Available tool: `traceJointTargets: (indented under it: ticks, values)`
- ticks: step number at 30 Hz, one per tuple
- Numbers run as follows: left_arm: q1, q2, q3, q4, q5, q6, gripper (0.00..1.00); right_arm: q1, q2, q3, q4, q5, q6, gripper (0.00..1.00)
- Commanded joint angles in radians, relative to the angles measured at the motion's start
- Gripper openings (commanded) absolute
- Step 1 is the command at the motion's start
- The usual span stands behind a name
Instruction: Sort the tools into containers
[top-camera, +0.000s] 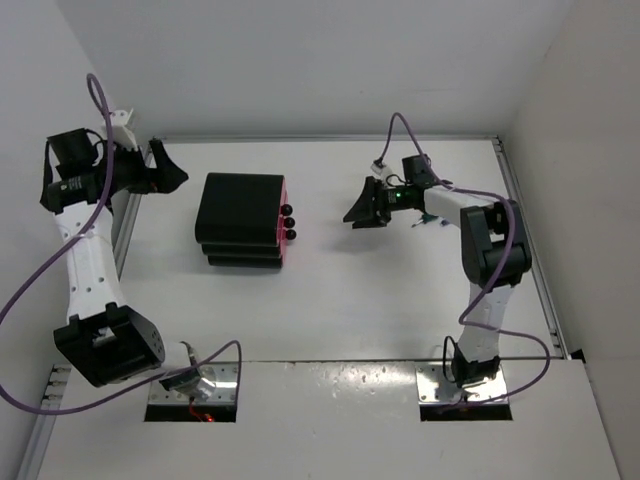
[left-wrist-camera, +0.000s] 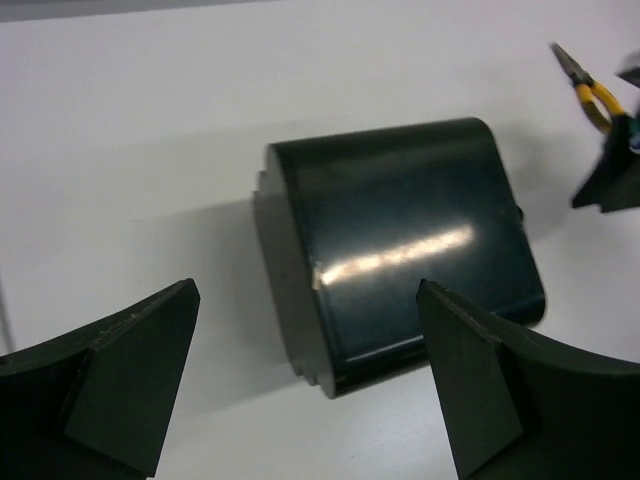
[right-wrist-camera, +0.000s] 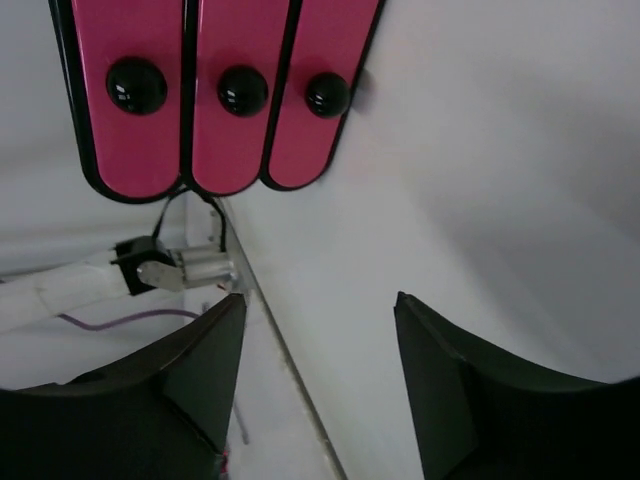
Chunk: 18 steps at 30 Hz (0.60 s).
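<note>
Three glossy pink drawers (right-wrist-camera: 225, 150), round black knobs (right-wrist-camera: 243, 90).

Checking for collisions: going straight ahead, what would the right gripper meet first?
Probably the pink drawer fronts with their black knobs, facing the open right gripper; only bare table shows between.

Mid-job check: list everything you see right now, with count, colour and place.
cabinet: one, black, rounded corners, on the table between the two grippers.
drawers: three, magenta-pink, fronts facing the right gripper.
knobs: three, black, one on each drawer front.
pliers: one, yellow handles, beyond the cabinet in the left wrist view, partly hidden.
table: one, white.
cables: purple, running along both arms.
left gripper: black, open, pointed at the cabinet's back.
right gripper: black, open, in front of the drawer fronts, apart from them.
</note>
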Motion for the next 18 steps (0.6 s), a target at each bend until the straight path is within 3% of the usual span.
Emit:
traceJointTargets:
  ticks: [1,5,11,18]
  values:
    - [-0.074,-0.022,-0.016,-0.051,0.074,-0.047,0.96,0.032,0.052,0.052,0.206,-0.134,0.19,0.6]
    - [-0.153,-0.022,-0.064,-0.051,0.016,-0.058,0.95,0.072,0.118,0.072,0.387,-0.145,0.373,0.55]
    - [-0.187,-0.013,-0.117,-0.016,-0.055,-0.087,0.94,0.121,0.206,0.072,0.612,-0.145,0.569,0.51]
    - [-0.229,0.028,-0.136,0.024,-0.151,-0.121,0.92,0.179,0.322,0.102,0.634,-0.097,0.632,0.47]
